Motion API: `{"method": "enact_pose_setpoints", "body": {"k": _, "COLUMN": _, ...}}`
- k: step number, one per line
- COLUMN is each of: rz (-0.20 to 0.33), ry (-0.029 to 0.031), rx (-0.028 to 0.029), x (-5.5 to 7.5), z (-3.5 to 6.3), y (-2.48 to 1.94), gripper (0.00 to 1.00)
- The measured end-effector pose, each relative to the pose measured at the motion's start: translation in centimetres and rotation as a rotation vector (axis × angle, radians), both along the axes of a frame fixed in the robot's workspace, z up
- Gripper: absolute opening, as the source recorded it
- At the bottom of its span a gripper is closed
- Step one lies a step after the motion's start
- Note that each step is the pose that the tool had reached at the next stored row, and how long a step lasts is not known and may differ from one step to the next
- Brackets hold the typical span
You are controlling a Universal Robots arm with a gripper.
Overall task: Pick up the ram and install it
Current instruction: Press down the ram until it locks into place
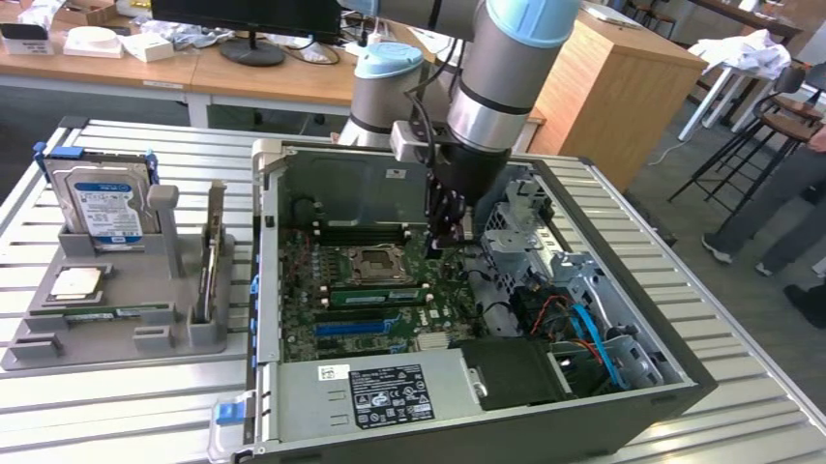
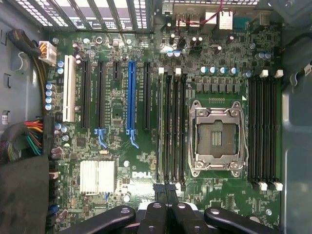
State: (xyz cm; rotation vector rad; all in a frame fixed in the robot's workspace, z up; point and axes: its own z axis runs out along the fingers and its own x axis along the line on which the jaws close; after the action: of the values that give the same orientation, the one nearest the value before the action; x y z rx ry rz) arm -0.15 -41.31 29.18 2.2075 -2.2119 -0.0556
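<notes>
Gripper point(image 1: 443, 246) point(image 2: 165, 189): hangs over the board inside the case point(image 1: 671, 387), to the right of the socket point(image 1: 383, 263) in the exterior view; jaws are closed together and nothing is between them.

Ram point(image 1: 97, 311): judged to be the green stick lying on its long edge in the near groove of the tray point(image 1: 77, 343), at the exterior view's left; just near of the processor chip point(image 1: 77, 282), with the hard drive point(image 1: 106, 198) standing farther back; well apart from the gripper and untouched.

Seated stick point(image 1: 374, 293): a similar green stick with a pale label stands in a slot just near of the socket; whether it belongs to this task cannot be told.

Handling, as a judgement: light and stiff along its length; thin, so it could snap under twisting; chips, label face and contact edge are best left untouched.

Hold, as a judgement: across the thin faces at mid-length, on the upper long edge that stands clear of the groove; a centred hold keeps the stick level; an end hold risks tilt and slip on the smooth board.
</notes>
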Motion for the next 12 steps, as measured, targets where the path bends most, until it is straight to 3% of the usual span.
{"method": "enact_pose_setpoints", "body": {"k": 12, "rz": 0.0, "ry": 0.0, "rx": 0.0001, "x": 0.01, "z": -0.59, "y": 0.0, "gripper": 0.1}}
